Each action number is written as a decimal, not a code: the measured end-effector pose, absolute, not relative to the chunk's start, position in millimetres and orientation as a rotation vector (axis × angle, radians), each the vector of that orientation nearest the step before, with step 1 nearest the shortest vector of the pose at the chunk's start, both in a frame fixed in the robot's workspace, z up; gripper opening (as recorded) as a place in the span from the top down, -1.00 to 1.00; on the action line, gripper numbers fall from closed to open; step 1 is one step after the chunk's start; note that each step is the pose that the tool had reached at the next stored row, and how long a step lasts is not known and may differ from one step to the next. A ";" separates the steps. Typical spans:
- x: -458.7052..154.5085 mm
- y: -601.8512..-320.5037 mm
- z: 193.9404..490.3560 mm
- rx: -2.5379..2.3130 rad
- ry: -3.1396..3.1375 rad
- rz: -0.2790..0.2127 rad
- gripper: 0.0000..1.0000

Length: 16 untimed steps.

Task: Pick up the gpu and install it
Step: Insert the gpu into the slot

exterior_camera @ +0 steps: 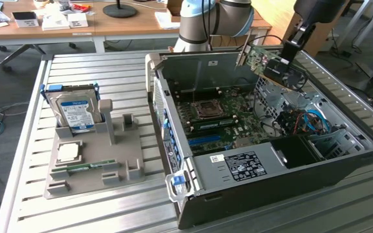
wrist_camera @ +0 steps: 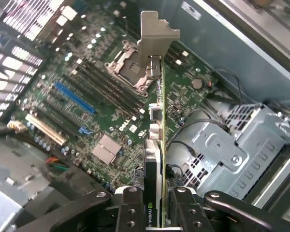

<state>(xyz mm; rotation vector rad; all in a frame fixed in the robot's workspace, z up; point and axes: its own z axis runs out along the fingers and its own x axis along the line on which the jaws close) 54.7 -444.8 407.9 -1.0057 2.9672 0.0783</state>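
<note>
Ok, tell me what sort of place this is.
Probably a robotics lab bench for computer assembly: an open black desktop computer case on a slatted metal table, a grey moulded fixture holding a blue-labelled silver hard drive, and cluttered wooden office desks behind.

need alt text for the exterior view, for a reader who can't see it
The gripper holds the gpu in the air above the open computer case and its motherboard. On the exterior view's left, a grey holder carries a blue-labelled hard drive standing upright.
</note>
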 end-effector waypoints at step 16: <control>54.7 -444.9 407.8 -1.047 2.954 0.078 0.47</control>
